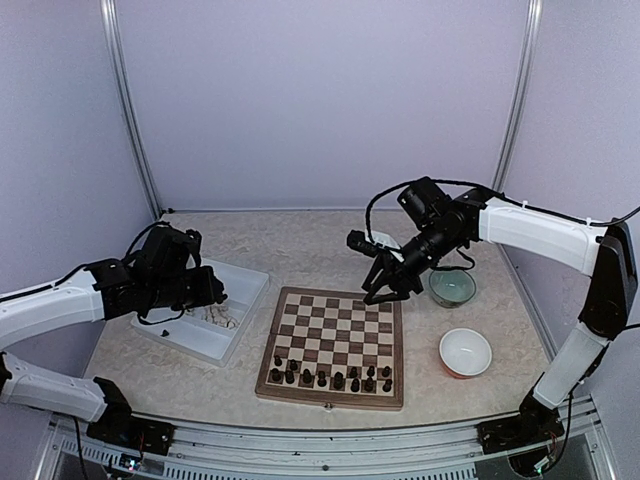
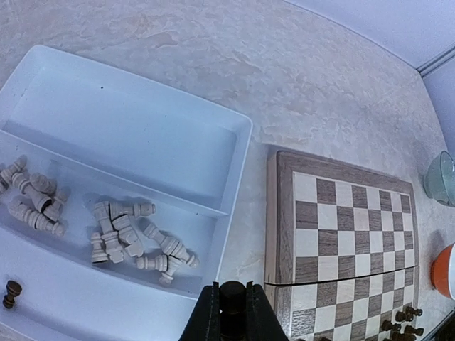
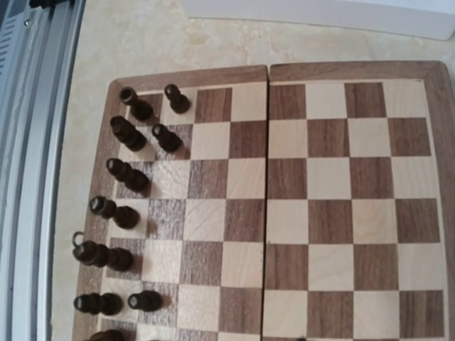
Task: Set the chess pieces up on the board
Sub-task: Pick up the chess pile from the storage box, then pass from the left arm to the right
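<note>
My left gripper (image 2: 232,310), over the white tray (image 2: 240,138), clamps a dark chessman (image 2: 232,293); my right gripper (image 1: 383,291) hangs parted above the board's (image 1: 268,350) far edge.

Looks wooden with plain grain and a faint satin sheen: board (image 1: 331,345). Dark, glossy lacquer on chess pieces (image 1: 338,380) at its 6 o'clock edge. Smooth matt white plastic: tray (image 1: 245,282) at 9 o'clock. Mottled, stone-like, matt: table (image 1: 300,250). Translucent greenish glass: bowl (image 1: 452,288) at 2 o'clock.
</note>
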`<state>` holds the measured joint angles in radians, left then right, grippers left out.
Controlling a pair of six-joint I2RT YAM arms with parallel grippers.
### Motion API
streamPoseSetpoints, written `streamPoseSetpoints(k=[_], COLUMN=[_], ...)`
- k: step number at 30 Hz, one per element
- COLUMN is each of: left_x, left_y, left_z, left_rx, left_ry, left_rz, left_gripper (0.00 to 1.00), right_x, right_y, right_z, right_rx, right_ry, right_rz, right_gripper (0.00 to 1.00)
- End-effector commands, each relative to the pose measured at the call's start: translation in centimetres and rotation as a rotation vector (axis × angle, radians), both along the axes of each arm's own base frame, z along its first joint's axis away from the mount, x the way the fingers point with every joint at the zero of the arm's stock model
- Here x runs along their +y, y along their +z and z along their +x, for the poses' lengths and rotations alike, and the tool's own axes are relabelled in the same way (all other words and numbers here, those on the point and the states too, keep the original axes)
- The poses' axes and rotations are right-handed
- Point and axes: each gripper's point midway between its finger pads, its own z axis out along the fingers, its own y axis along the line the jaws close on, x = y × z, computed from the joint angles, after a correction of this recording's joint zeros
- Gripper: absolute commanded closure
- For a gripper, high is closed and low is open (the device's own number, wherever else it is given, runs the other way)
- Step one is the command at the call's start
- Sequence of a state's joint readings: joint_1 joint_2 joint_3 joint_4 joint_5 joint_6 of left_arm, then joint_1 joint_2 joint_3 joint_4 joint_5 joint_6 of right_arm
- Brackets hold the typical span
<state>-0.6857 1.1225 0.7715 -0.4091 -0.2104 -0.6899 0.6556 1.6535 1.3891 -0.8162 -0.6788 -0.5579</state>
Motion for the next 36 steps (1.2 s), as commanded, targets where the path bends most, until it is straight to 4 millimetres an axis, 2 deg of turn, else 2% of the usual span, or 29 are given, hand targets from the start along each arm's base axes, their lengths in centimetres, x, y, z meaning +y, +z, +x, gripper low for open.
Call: streamPoseSetpoints(k=[1, 6, 10, 14, 19, 27, 33, 36], left_x=[-0.7, -3.1, -6.9, -11.4, -14.9, -17.6, -18.7, -19.0], left_y=[0.4, 1.1, 3.4, 6.6, 9.1, 12.1, 12.0, 11.9], left_z=[0.5, 0.0, -0.7, -2.1, -2.7, -2.7, -2.7, -2.7], left_rx=[-0.071, -0.109, -0.183, -0.269, -0.32, -0.381, -0.37, -0.369], left_ry=[-0.026, -0.109, -0.239, -0.421, -0.554, -0.628, -0.649, -0.653], left_rz=[0.004, -0.036, -0.101, -0.191, -0.263, -0.359, -0.388, -0.395], left_gripper=[1.0, 1.0, 1.0, 1.0, 1.0, 1.0, 1.0, 1.0], right_x=[0.2, 0.5, 1.6, 2.7, 4.3, 5.7, 6.7, 7.3], right_y=[0.8, 0.5, 0.4, 1.9, 4.0, 5.9, 7.3, 7.0], right_z=[0.2, 0.1, 0.8, 2.0, 1.6, 0.4, 0.8, 0.7], right_rx=[0.006, 0.023, 0.072, 0.136, 0.287, 0.553, 0.55, 0.585], right_ry=[-0.004, 0.004, -0.022, -0.045, 0.019, 0.131, 0.156, 0.15], right_rz=[0.036, 0.055, 0.087, 0.169, 0.282, 0.429, 0.472, 0.457], right_gripper=[0.59, 0.59, 0.6, 0.59, 0.57, 0.55, 0.54, 0.54])
